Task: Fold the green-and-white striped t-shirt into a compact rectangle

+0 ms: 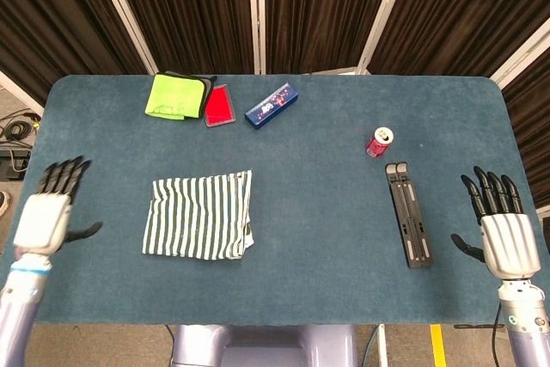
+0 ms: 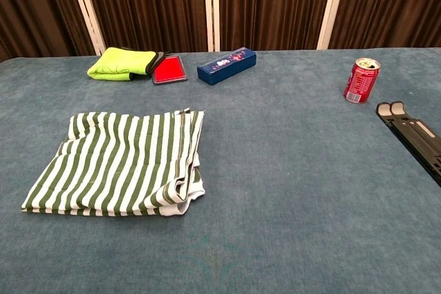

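Note:
The green-and-white striped t-shirt (image 1: 200,215) (image 2: 122,162) lies folded into a rough rectangle on the blue table, left of centre, with a bunched edge at its near right corner. My left hand (image 1: 49,212) hovers at the table's left edge, well clear of the shirt, fingers spread and holding nothing. At the right edge my right hand (image 1: 500,228) is also spread and holds nothing. Neither hand shows in the chest view.
At the back left lie a yellow-green folded cloth (image 1: 175,96) (image 2: 122,63), a red card (image 1: 221,106) (image 2: 169,69) and a blue box (image 1: 271,105) (image 2: 227,65). A red soda can (image 1: 379,142) (image 2: 362,80) and a black folding stand (image 1: 408,213) (image 2: 415,135) sit to the right.

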`<control>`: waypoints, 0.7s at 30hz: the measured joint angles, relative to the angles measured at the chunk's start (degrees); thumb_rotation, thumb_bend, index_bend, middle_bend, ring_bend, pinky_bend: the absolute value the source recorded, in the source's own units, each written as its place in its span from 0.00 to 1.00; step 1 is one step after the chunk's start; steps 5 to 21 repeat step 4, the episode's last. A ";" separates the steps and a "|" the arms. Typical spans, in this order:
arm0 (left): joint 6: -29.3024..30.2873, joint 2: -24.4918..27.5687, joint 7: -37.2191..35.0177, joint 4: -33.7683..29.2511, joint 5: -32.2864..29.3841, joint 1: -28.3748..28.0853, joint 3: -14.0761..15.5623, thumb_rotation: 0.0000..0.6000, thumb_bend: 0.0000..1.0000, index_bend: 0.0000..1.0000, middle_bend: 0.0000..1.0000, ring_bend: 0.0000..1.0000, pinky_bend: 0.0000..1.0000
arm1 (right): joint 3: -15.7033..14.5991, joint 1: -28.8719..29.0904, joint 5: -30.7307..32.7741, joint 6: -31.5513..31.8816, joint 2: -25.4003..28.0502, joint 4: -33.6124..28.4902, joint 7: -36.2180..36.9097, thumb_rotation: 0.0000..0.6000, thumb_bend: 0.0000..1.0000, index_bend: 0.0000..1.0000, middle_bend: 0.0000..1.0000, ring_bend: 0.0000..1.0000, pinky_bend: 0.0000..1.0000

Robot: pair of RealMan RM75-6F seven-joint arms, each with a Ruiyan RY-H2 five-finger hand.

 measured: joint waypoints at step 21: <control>4.37 1.49 2.30 -2.27 1.11 4.21 1.96 1.00 0.00 0.00 0.00 0.00 0.00 | -0.24 -0.16 -0.88 0.50 0.35 -0.23 -0.21 1.00 0.00 0.09 0.00 0.00 0.00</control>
